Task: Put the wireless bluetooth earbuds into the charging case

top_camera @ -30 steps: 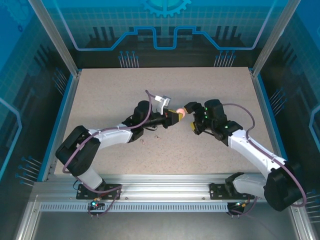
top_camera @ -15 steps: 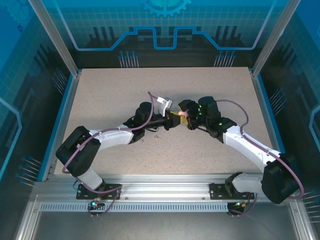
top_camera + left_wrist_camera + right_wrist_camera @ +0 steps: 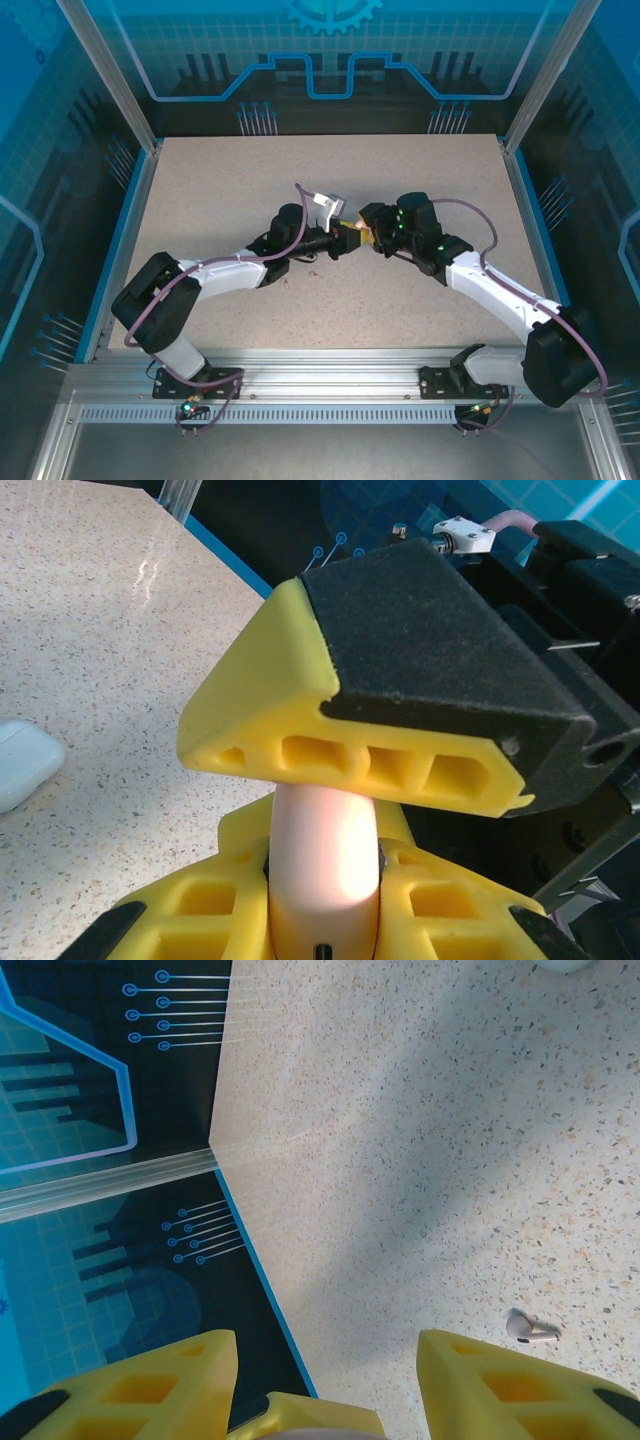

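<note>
Your left gripper [image 3: 322, 890] is squeezed tight on the pink case [image 3: 322, 830]. Your right gripper [image 3: 325, 1385] has its fingers apart around it. Two earbuds lie on the table [image 3: 400, 1110].

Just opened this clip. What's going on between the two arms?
The left gripper is shut on a pink rounded case, presenting it mid-table. The right gripper faces it head-on with its fingers apart, one lying just over the case's tip, not visibly clamped. Two loose earbuds lie on the table, and a white case sits off to the side. No earbud is seen going in yet.
</note>
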### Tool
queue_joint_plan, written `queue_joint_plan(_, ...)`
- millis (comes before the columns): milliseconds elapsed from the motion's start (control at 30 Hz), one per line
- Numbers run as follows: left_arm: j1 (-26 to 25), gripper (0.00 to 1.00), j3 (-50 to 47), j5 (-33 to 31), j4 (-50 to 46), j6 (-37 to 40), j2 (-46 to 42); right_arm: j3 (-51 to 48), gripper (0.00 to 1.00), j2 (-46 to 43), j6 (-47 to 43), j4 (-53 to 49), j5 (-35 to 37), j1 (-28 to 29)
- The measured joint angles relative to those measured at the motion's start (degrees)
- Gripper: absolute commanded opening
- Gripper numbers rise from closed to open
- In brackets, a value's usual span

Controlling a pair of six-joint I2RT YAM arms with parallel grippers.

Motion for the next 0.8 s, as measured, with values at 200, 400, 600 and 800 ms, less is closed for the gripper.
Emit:
queue_joint_plan(200,-0.07,0.0,0.0,-0.7,-0.09,0.02,0.0,0.04,0.62,0.76,0.22,1.09,-0.46,0.07)
queue_joint_plan(400,-0.68,0.0,-0.02,-3.04,0.59,0.0,0.0,0.07,0.63,1.16,0.44,1.46,-0.46,0.72)
queue_joint_plan(600,-1.14,0.0,-0.07,-4.94,1.97,-0.02,0.02,0.09,0.57,1.49,1.16,2.62,-0.42,1.05)
queue_joint_plan(800,-1.2,0.0,-0.52,-5.6,3.15,-0.17,0.02,0.13,0.46,1.51,1.55,3.56,-0.24,1.09)
